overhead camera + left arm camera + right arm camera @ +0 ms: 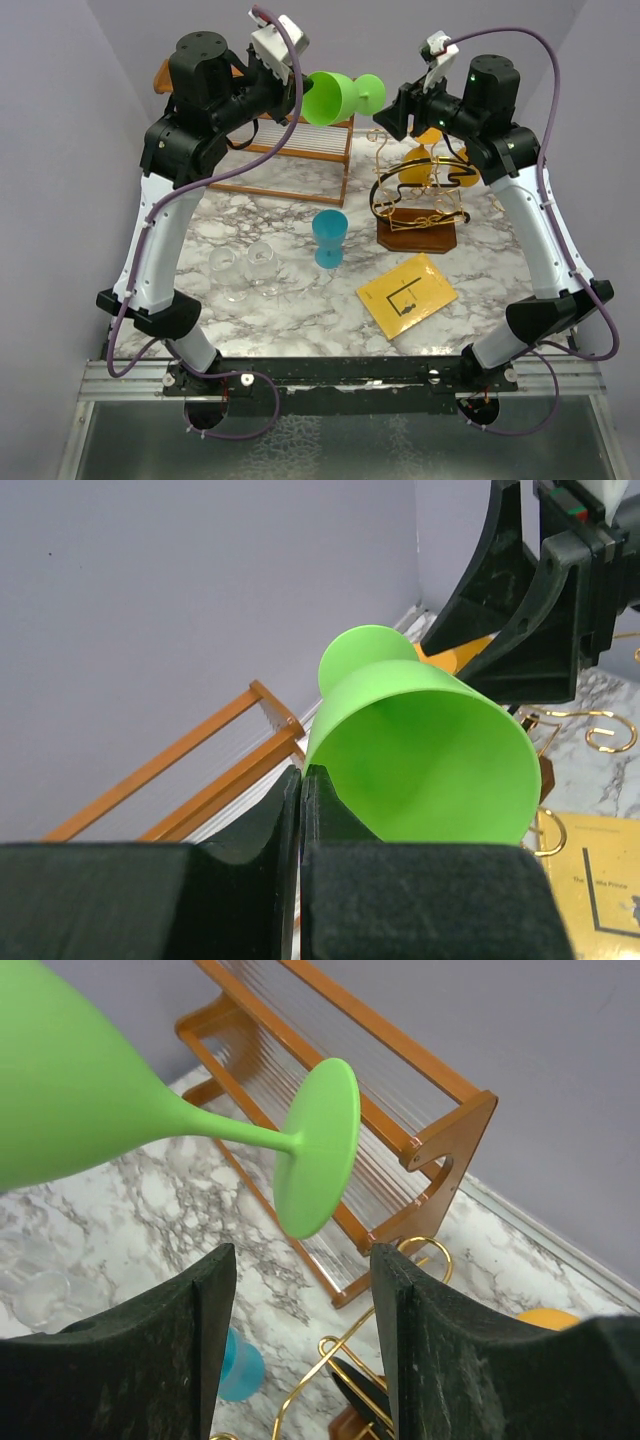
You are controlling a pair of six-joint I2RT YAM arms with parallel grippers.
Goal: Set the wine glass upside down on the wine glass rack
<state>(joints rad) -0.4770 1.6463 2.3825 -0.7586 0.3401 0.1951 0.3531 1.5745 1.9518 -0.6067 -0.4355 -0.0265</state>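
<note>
A green wine glass [335, 97] lies sideways in the air, its foot pointing right. My left gripper [298, 95] is shut on its rim; the left wrist view shows the fingers pinching the rim [303, 775] with the bowl [420, 750] beyond. My right gripper [392, 115] is open and empty, just right of the foot. In the right wrist view [300, 1260] the foot [318, 1145] hangs just above the gap between its fingers. The wine glass rack [420, 205], gold wire on a dark wooden base, stands below the right gripper with an orange glass [418, 165] on it.
An orange-brown slatted shelf [290, 160] stands at the back left. A teal glass [329, 238] stands mid-table, two clear glasses [248, 264] to its left. A yellow booklet [407, 294] lies in front of the rack. Purple walls close the back and sides.
</note>
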